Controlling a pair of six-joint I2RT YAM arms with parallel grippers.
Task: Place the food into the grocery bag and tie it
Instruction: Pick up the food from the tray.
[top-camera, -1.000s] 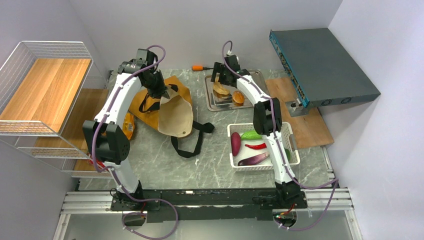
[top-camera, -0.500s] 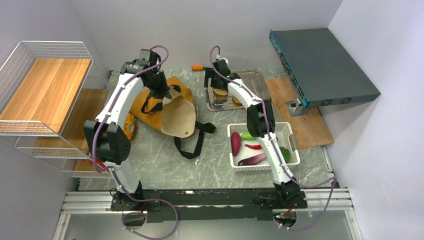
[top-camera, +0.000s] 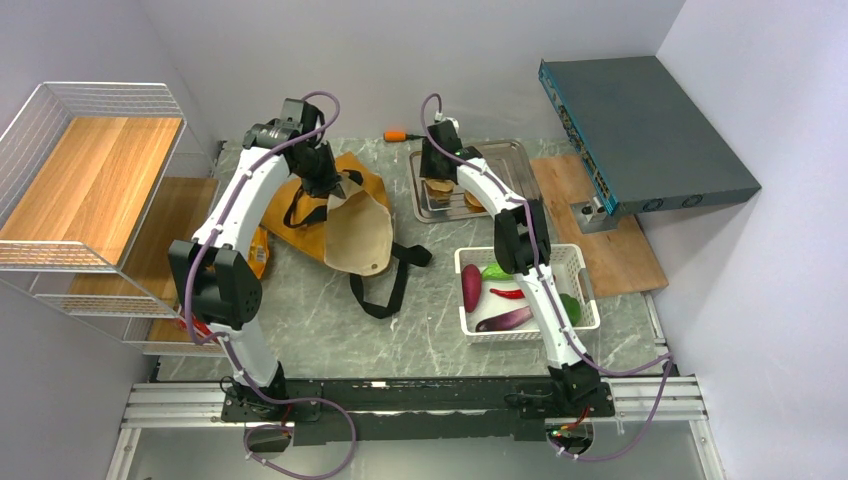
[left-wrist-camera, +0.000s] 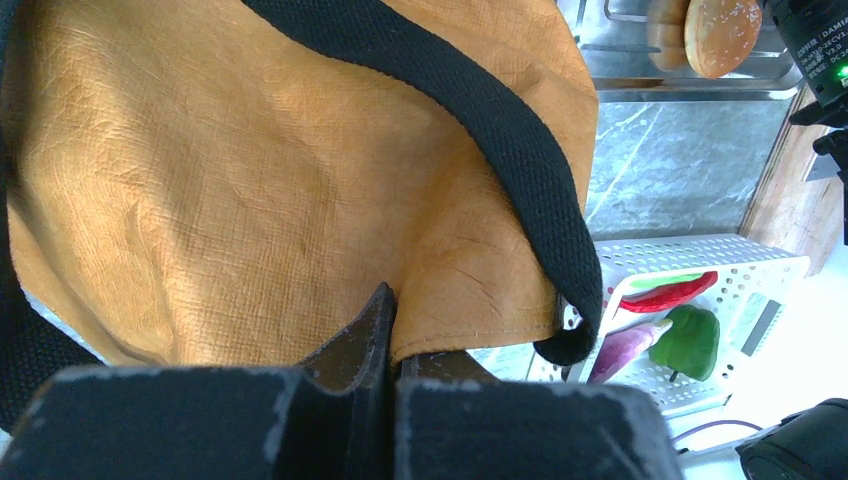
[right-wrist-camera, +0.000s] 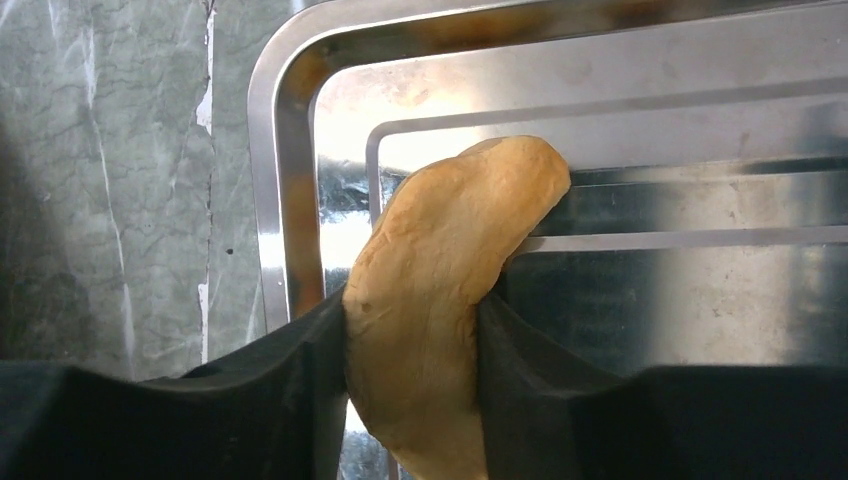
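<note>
The mustard grocery bag (top-camera: 345, 215) lies at the back left of the table, with its cream lining showing and its black straps (top-camera: 385, 280) trailing forward. My left gripper (top-camera: 335, 185) is shut on the bag's rim (left-wrist-camera: 480, 325), pinching the fabric edge. Over the steel tray (top-camera: 505, 155), my right gripper (top-camera: 437, 185) is shut on a golden-brown bread piece (right-wrist-camera: 440, 300), one finger pressing each side. A second bread piece (top-camera: 475, 200) rests on the tray. The magenta root (top-camera: 471, 287) lies in the white basket (top-camera: 575, 265).
The basket also holds a red chili (top-camera: 510, 293), a purple eggplant (top-camera: 505, 320) and green vegetables. A wire shelf (top-camera: 90, 170) stands at the left. At the right, a blue-grey box (top-camera: 640, 130) sits above a wooden board (top-camera: 600, 240). An orange-yellow packet (top-camera: 258, 250) lies under the left arm.
My right gripper moved left over the tray and closed from wide open onto the bread piece. The left gripper stayed shut on the bag's rim, nearly still.
</note>
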